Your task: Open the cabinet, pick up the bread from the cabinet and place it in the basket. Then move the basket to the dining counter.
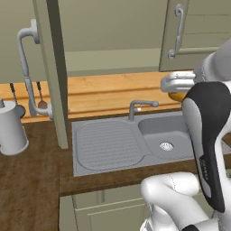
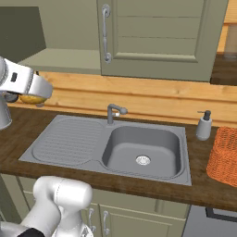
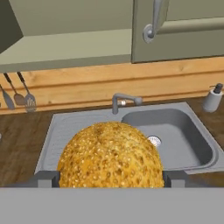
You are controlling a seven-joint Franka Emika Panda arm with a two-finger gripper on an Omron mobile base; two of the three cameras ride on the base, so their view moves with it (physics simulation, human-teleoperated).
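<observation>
Bread [image 3: 110, 155] — one loaf — pinched in gripper [image 3: 110, 178]; one basket [image 2: 224, 156] beside one sink [image 2: 139, 148].

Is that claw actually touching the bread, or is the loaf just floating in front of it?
Touching. In the hand view the bread sits squeezed between both fingers of the gripper, no gap either side.

Base views flank sink [image 1: 135, 142] from behind, sharing it; hand view close above, facing wall.

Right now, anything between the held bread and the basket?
The sink and the soap dispenser. The tool holds the bread up in front of the sink; the basket sits right, past the soap dispenser further back.
</observation>
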